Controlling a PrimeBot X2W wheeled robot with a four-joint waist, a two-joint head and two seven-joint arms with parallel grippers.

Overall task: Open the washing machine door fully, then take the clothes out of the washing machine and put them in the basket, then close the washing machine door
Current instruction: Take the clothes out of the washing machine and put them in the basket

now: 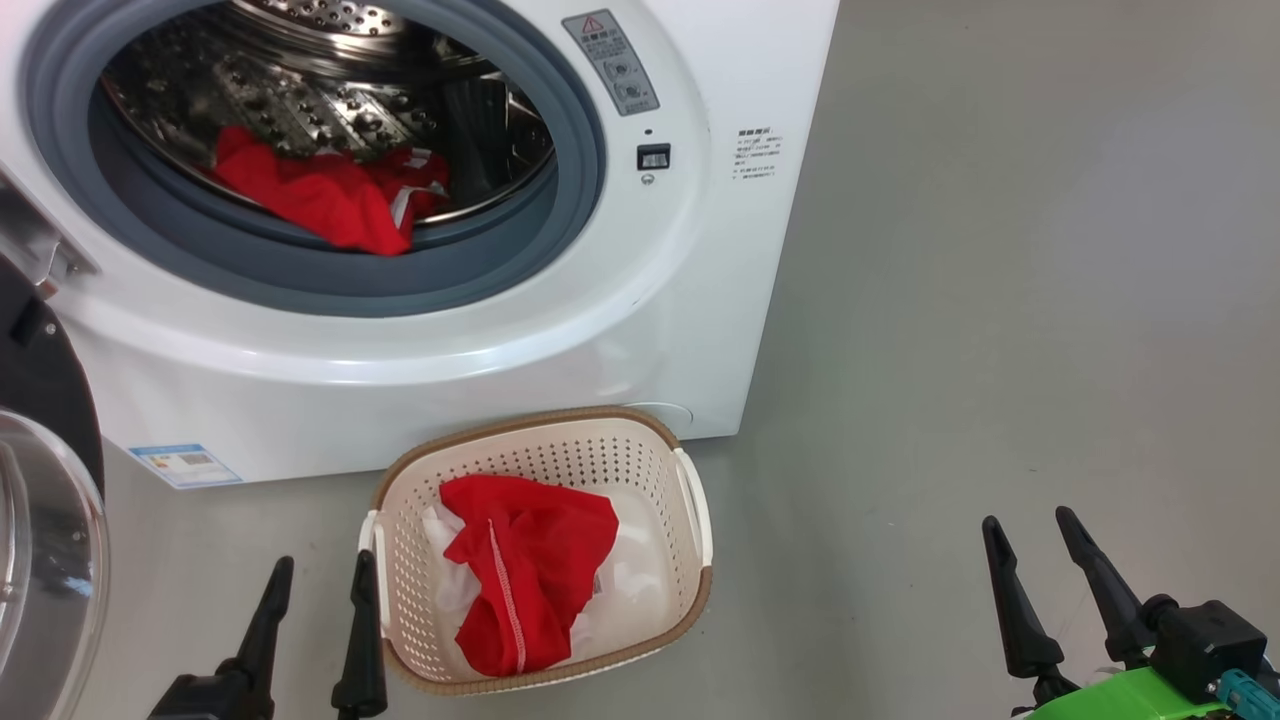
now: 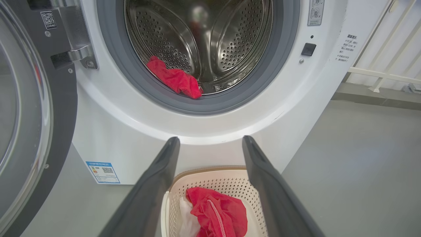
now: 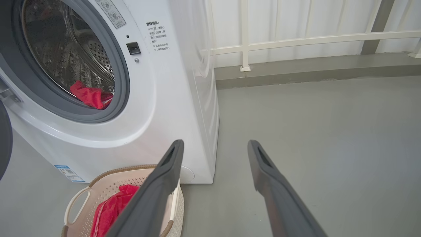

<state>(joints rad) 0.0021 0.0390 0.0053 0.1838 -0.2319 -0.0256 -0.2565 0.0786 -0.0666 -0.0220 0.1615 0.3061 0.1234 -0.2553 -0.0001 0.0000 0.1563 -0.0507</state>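
Note:
The white washing machine (image 1: 640, 330) stands with its black-rimmed door (image 1: 45, 560) swung wide open at the left. A red garment (image 1: 320, 195) lies at the front of the steel drum, seen also as red cloth (image 2: 174, 79) in the left wrist view. The cream basket (image 1: 690, 500) sits on the floor before the machine, holding a red garment (image 1: 530, 570) over a white cloth (image 1: 630, 580). My left gripper (image 1: 322, 578) hangs open and empty just left of the basket. My right gripper (image 1: 1030, 530) is open and empty, well to the basket's right.
Grey floor (image 1: 1000, 300) stretches to the right of the machine. A white railing (image 3: 296, 41) and wall run behind it. The open door's glass bowl (image 2: 19, 108) juts out at the left, close to my left arm.

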